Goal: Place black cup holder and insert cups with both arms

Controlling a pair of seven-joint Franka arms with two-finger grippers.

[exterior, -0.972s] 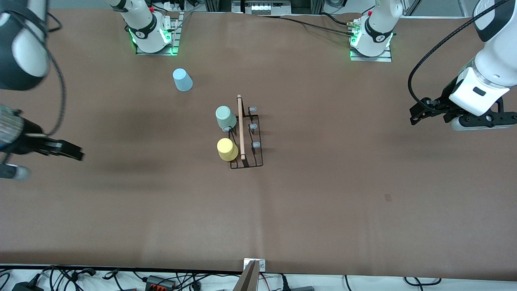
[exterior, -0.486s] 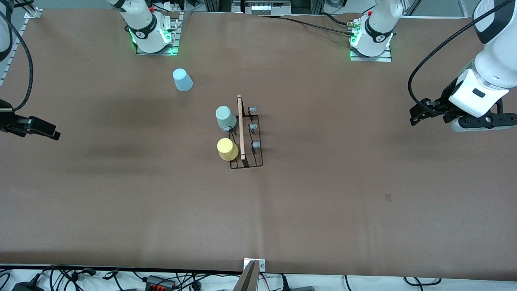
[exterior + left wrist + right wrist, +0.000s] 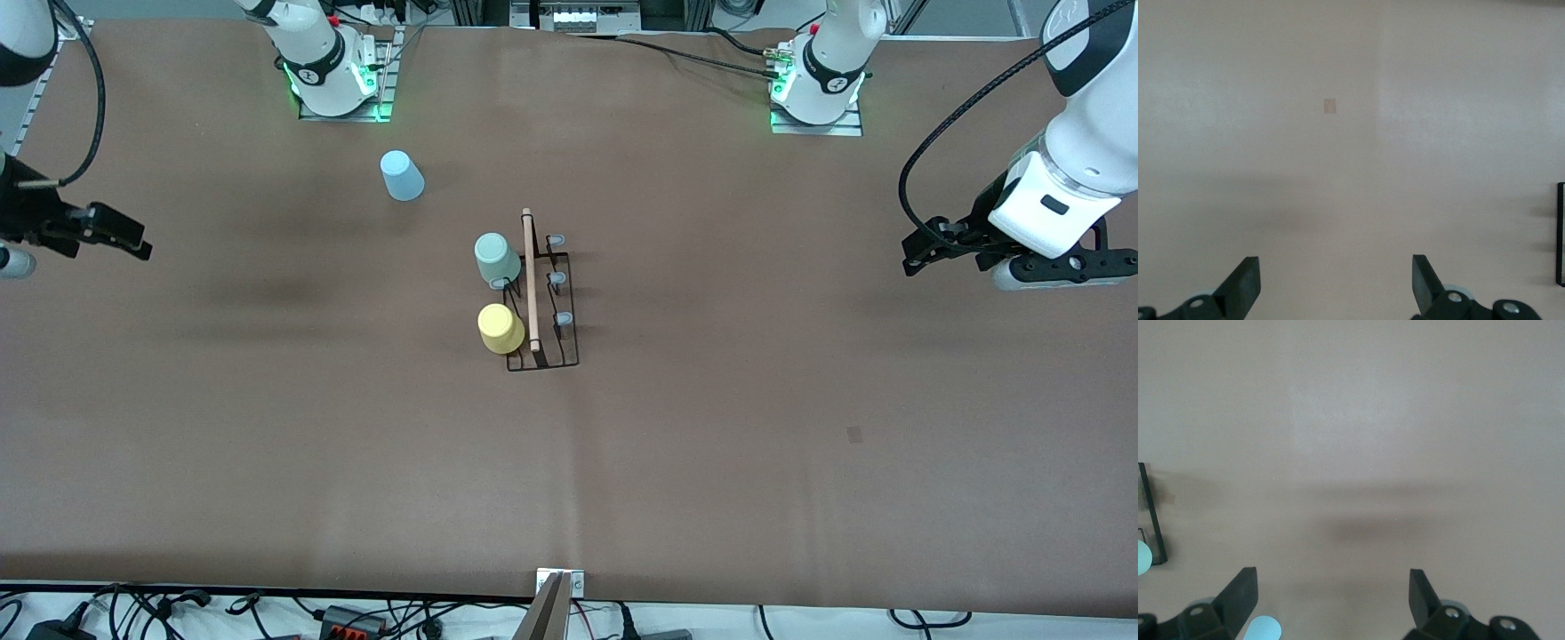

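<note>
Black cup holder (image 3: 542,302): standing mid-surface, well apart from both grippers. Green cup (image 3: 496,258) and yellow cup (image 3: 500,328): sitting on its pegs. Blue cup (image 3: 402,175): waiting loose near the right arm's base, nearer the right gripper (image 3: 116,233). Right gripper and left gripper (image 3: 925,249): both hanging wide, holding nothing, at their ends of the surface (image 3: 711,444). Remaining, by judgement: inserting the blue cup.
</note>
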